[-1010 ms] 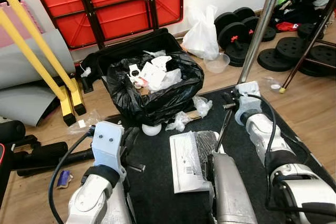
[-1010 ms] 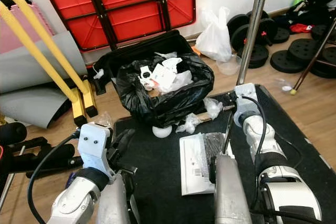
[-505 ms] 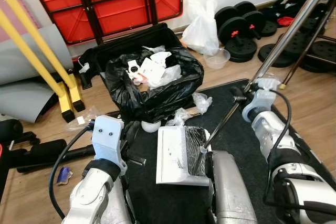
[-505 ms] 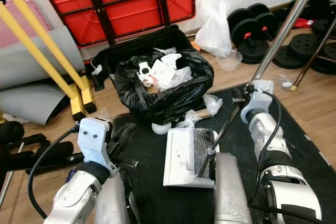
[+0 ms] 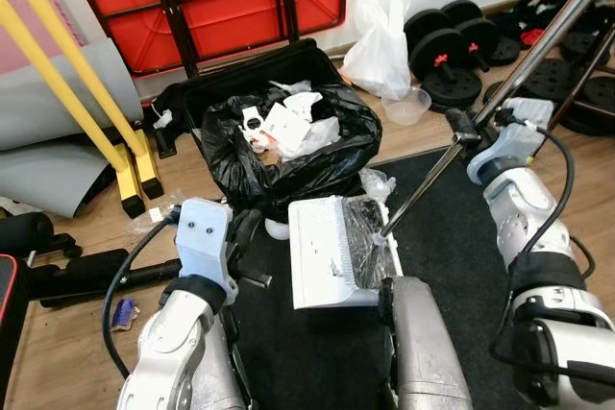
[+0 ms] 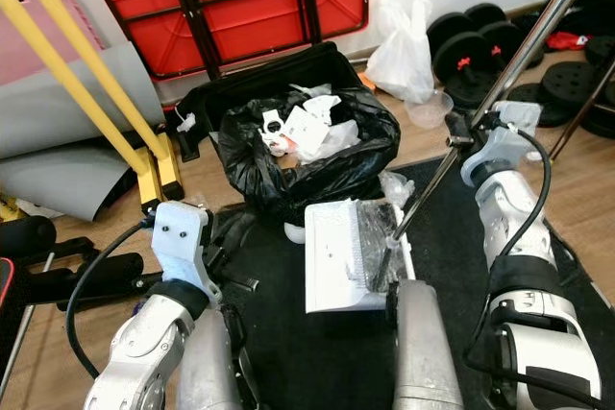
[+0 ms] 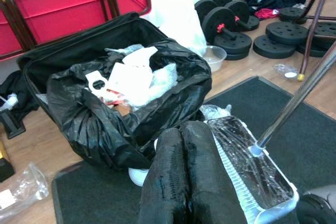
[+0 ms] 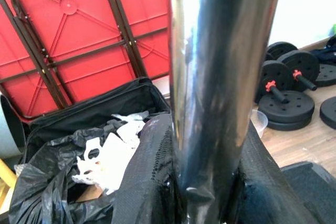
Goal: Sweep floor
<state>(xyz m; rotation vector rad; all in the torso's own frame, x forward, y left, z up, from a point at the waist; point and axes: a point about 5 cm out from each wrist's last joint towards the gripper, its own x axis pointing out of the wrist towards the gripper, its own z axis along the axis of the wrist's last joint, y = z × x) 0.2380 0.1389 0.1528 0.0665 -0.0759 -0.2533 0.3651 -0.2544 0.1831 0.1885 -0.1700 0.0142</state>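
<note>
Right pincer (image 8: 205, 182) clamped on steel broom pole (image 5: 500, 84), right of frame. Broom head sits on white dustpan (image 5: 332, 252), centre, on dark mat (image 5: 452, 237) beside black trash bag (image 5: 288, 156). Left pincer (image 7: 184, 177) fingers pressed together, holding nothing.

No readable text anywhere.
The white dustpan (image 5: 322, 252) beside the black trash bag (image 5: 288, 156) bears small dark marks, too blurred to read.

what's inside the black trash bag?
The black trash bag holds white paper and cardboard scraps piled at its open top, with a bit of red. Anything deeper is covered by that top layer.
</note>
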